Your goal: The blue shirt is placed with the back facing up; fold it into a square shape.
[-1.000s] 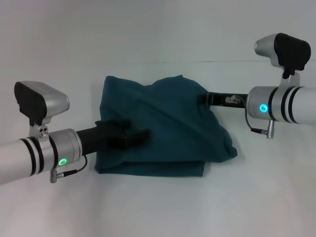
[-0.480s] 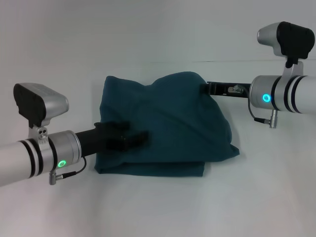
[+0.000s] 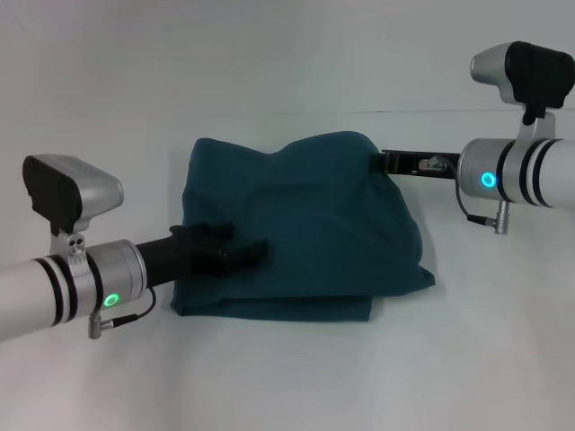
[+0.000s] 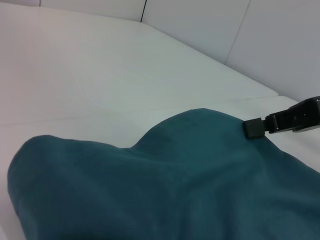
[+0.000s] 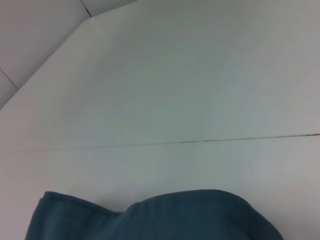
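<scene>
- While the right arm carries its edge over, the left gripper (image 3: 235, 250) should, I judge, keep pressing the near-left part of the blue shirt (image 3: 305, 242) so the lower layers do not slide; its jaws are apart.
- The shirt lies mid-table (image 3: 287, 377), partly folded, plain teal and soft, its near edge straight, its right side bulging loose.
- Farther back, the right gripper (image 3: 384, 163) appears clamped on the raised far-right edge; lowering it leftward evenly should square the fold.
</scene>
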